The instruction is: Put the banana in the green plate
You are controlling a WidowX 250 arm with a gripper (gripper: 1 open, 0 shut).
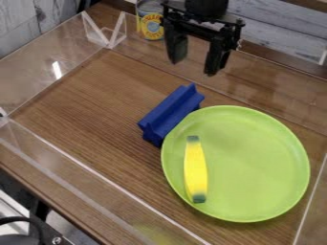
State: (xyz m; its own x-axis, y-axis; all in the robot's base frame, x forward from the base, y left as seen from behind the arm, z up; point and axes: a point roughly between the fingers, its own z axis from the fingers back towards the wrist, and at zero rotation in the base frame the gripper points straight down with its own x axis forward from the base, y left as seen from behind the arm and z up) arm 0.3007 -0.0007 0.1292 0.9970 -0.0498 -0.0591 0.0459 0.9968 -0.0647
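The banana (194,167) lies inside the green plate (262,144), near its left rim, running lengthwise toward the front edge. The plate sits at the right front of the wooden table. My gripper (194,59) hangs above the table at the back, well apart from the plate. Its dark fingers (177,50) point down and stand open with nothing between them.
A blue rectangular block (171,113) lies just left of the plate, touching its rim. A clear acrylic wall (45,57) surrounds the table. A yellow can (151,24) stands behind the gripper at the back edge.
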